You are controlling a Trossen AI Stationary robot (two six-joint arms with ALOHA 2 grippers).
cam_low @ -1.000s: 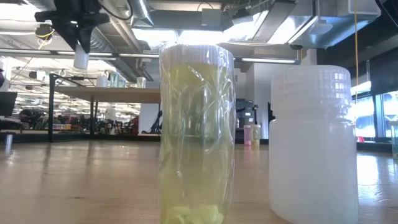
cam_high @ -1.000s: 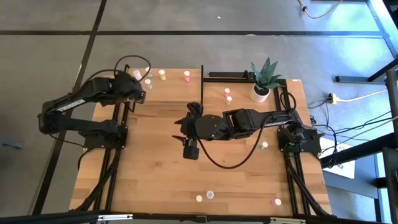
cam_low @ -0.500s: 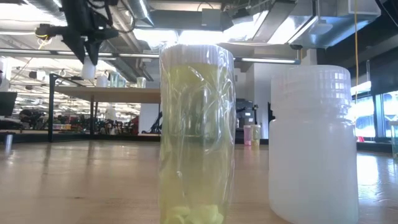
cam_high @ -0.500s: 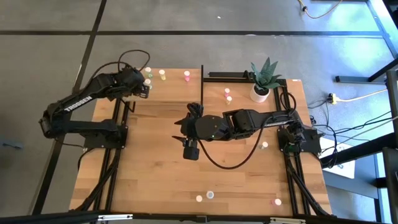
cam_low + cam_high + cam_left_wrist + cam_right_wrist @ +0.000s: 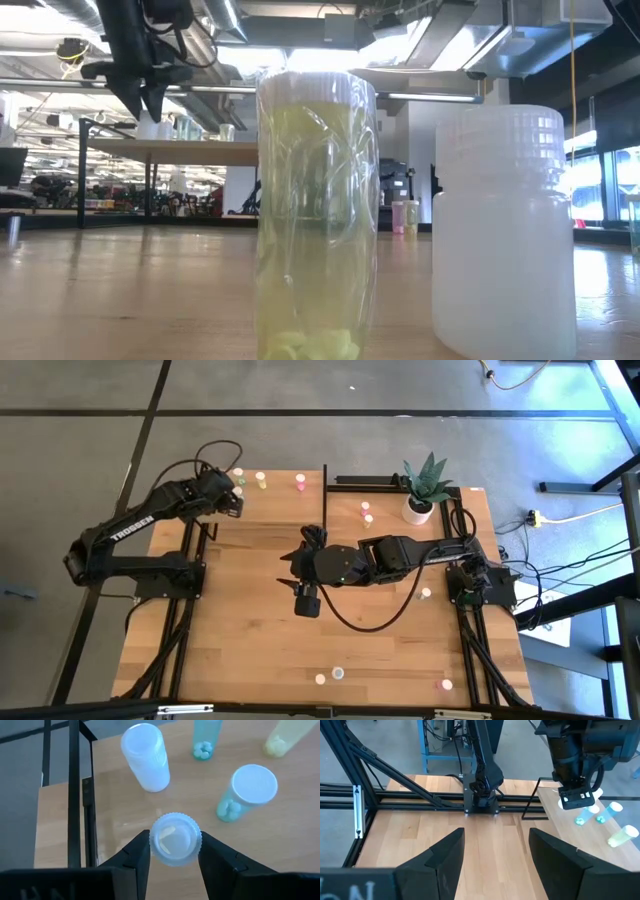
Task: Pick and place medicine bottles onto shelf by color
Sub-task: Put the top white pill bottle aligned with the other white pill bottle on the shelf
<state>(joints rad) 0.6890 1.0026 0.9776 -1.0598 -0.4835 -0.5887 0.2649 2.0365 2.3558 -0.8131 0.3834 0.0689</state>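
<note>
Since the earlier frame, your left gripper (image 5: 172, 851) has come down closer to the table. It clamps a white-capped bottle (image 5: 175, 839) above the wood, near a white bottle (image 5: 145, 756) and two green bottles (image 5: 243, 791). Your right gripper (image 5: 492, 851) hangs parted and empty over the table (image 5: 250, 620) centre.

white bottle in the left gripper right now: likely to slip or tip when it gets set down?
The left gripper clamps the white bottle around its ribbed cap, so slipping seems unlikely. It looks like light, stiff plastic. It is tall for its width, like the white bottle standing beyond it, so it could tip if released off-vertical, and would then probably roll.
</note>
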